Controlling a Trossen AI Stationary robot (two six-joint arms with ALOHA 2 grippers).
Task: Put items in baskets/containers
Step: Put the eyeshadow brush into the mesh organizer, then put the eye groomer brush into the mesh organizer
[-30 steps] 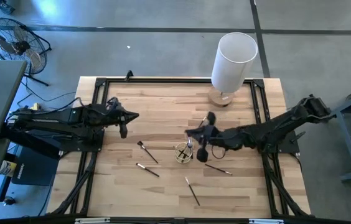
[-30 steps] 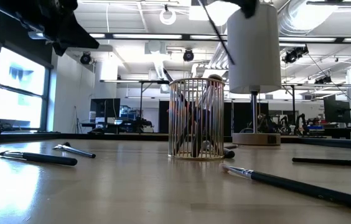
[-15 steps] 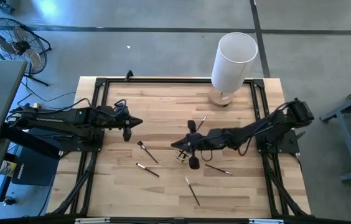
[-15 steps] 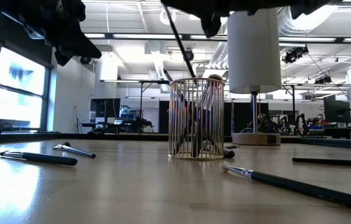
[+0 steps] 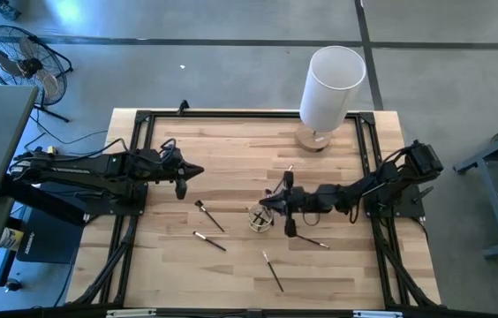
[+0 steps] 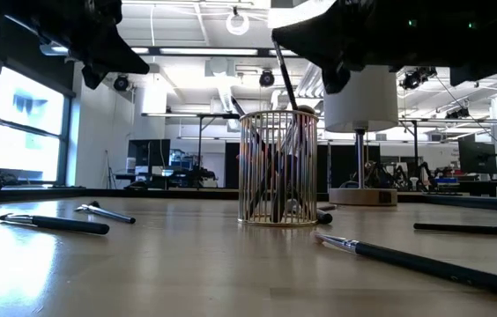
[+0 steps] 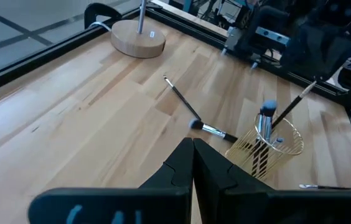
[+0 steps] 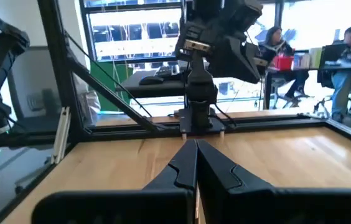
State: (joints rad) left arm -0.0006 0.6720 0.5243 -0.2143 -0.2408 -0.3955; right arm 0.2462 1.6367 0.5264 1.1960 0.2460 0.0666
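On the pale wooden table (image 5: pixel 231 150), my right gripper (image 5: pixel 269 204) pinches, I think, a thin dark-handled brush (image 6: pixel 285 77) above the gold wire cup (image 5: pixel 260 218); left gripper (image 5: pixel 198 171) closed, at nine o'clock. Brushes are light, stiff; grasp mid-handle.

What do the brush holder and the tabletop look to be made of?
The holder looks like thin wire in a pale gold finish: separate upright bars with gaps you can see through. The tabletop seems to be light, matte wood: jointed planks with visible grain.

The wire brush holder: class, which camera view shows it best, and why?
The low view: the wire brush holder stands centred, bars and brushes inside plain. The high view shows only its small round rim; the left wrist view shows it obliquely; the right wrist view misses it.
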